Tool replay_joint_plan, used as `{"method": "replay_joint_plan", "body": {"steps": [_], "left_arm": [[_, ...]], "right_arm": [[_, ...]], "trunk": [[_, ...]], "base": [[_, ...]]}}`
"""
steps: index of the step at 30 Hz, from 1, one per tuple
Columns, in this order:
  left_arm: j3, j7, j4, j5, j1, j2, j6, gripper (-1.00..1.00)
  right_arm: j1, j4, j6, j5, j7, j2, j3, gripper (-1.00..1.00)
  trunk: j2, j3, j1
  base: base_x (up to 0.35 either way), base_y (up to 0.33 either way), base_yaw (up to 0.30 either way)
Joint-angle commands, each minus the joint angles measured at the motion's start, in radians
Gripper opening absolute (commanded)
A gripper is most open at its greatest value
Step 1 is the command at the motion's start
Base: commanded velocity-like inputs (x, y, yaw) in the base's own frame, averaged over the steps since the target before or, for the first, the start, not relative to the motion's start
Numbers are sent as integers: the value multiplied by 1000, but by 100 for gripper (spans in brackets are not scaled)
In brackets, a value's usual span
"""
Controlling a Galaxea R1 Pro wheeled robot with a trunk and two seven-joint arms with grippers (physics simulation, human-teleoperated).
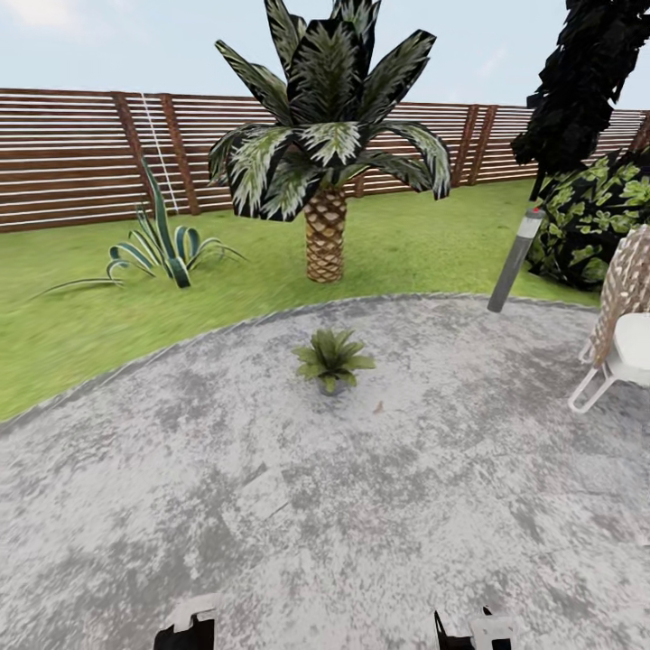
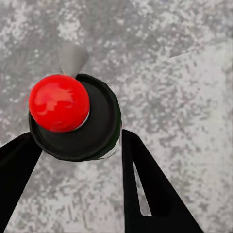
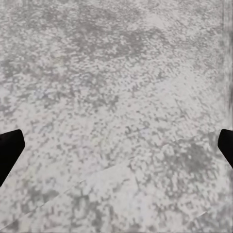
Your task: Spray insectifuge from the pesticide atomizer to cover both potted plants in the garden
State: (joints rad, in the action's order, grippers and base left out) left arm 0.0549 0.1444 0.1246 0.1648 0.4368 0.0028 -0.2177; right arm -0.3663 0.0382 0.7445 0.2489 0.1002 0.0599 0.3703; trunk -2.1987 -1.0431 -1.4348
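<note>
Left hand: the left hand (image 2: 77,138) is clenched on the pesticide atomizer (image 2: 99,121), with one dark finger (image 2: 17,165) pressed to each side of it.
Atomizer up close: in the left wrist view it's a round black body with a glossy red dome on it and a pale grey cone poking out past that, over speckled paving.
Right hand: the right hand (image 3: 120,138) is released, with its two dark tips far apart at the edges of the right wrist view and only grey paving beneath.
Head view extras: it shows the wide garden, plus black-and-white pieces of both arms at the near edge.
Potted plant: one potted plant (image 1: 332,359), a low green rosette, sits on the patio (image 1: 379,515) well ahead of both hands, roughly midway between them.
Surface: the patio is round, mottled grey and curves away to a lawn (image 1: 81,325) beyond the plant.
Surroundings: a brown slatted fence (image 1: 72,153) runs along the back under pale sky.
Count, plants: one palm (image 1: 325,162) stands straight beyond the potted plant. One striped agave (image 1: 162,246) is off towards the left hand's side. One leafy shrub (image 1: 600,212) and one dark tree (image 1: 587,81) are on the right hand's side.
Count, fixtures: one grey bollard lamp (image 1: 516,257) tilts at the patio's rim. One woven white chair (image 1: 627,329) stands on the right hand's side.
</note>
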Motion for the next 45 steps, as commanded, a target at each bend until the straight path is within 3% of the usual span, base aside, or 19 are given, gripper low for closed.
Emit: {"method": "replay_joint_plan", "body": {"steps": [1, 8, 45], "left_arm": [[6, 2, 0, 9, 0, 0, -3, -100], [6, 2, 0, 8, 0, 0, -3, -100], [6, 3, 0, 7, 0, 0, -2, -100]], "right_arm": [[0, 0, 1, 4, 6, 0, 9, 100], [0, 0, 1, 4, 6, 0, 10, 100], [0, 0, 1, 4, 4, -2, 10, 100]], "trunk": [[0, -1, 0], [0, -1, 0], [0, -1, 0]], "base": [[279, -166, -271], [279, -166, -210], [231, -199, -1]]}}
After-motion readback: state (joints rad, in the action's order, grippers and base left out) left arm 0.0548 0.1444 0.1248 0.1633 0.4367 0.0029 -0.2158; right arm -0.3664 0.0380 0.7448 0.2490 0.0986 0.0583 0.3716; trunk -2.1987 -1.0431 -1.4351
